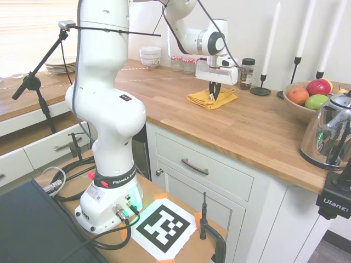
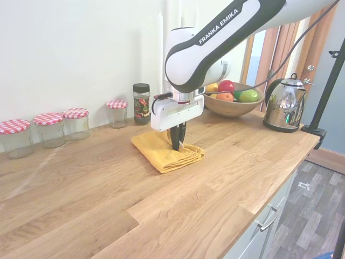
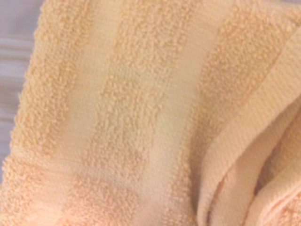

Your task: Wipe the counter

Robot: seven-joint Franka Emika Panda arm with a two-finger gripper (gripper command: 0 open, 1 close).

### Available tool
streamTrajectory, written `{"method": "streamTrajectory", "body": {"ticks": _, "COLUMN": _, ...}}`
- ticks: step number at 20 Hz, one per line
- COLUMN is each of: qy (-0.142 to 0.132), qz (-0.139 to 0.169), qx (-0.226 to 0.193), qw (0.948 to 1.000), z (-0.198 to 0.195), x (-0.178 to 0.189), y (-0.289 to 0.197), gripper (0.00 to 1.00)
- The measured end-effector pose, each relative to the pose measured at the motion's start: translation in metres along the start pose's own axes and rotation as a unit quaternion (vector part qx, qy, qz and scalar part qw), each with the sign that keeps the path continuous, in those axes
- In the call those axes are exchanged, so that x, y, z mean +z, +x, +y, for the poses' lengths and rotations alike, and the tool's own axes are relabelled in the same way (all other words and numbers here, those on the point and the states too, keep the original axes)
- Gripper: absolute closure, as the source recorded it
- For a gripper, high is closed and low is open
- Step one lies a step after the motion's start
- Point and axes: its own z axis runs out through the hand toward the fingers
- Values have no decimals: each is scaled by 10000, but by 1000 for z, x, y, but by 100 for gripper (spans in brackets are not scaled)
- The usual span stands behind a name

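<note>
The counter (image 1: 258, 131) (image 2: 161, 205) is a long warm-brown butcher-block top over white panelled cabinets. A folded yellow terry cloth (image 1: 198, 100) (image 2: 156, 150) lies on it near the back wall. My gripper (image 1: 214, 95) (image 2: 177, 144) comes straight down onto the cloth's middle, its dark fingers drawn close together with the tips sunk into the fabric. The wrist view is filled by the cloth (image 3: 141, 117), showing its ribbed weave and a folded edge.
Behind the cloth stands a dark-lidded spice jar (image 2: 141, 103) (image 1: 247, 74). Several red-checked jars (image 2: 48, 127) line the wall. A wooden fruit bowl (image 2: 232, 108) (image 1: 296, 107), a steel kettle (image 2: 284, 102) (image 1: 332, 134) and black candle holders (image 1: 262, 90) occupy one end.
</note>
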Motion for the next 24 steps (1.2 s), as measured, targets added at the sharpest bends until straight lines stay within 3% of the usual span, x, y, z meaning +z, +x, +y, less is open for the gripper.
{"method": "streamTrajectory", "body": {"ticks": 13, "qy": 101, "qz": -2, "qx": 413, "qw": 9991, "z": 133, "x": 6, "y": 71, "gripper": 100}}
{"method": "streamTrajectory", "body": {"ticks": 24, "qy": 93, "qz": 102, "qx": 331, "qw": 9994, "z": 133, "x": 7, "y": 67, "gripper": 100}}
